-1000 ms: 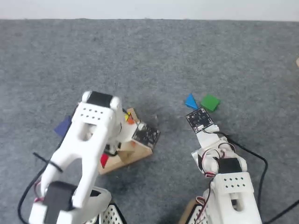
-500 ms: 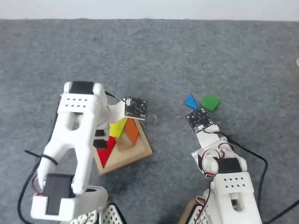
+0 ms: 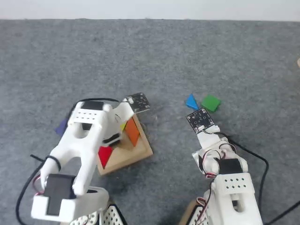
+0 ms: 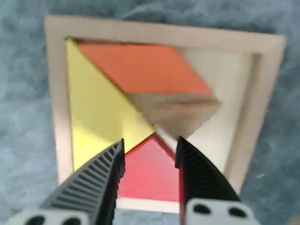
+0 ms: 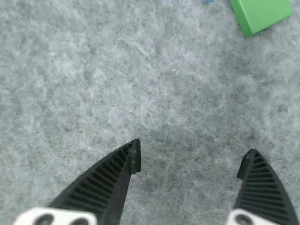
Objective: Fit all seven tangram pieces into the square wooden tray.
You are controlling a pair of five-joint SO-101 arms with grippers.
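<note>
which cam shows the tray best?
Left wrist view: the tray is seen from above, nearly whole, with the yellow piece, orange piece and red piece inside. High view has it partly behind the left arm. Right wrist view faces carpet and a green piece.

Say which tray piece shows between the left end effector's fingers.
The red triangle, in the open left end effector's gap; the yellow piece and the orange piece lie outside it.
</note>
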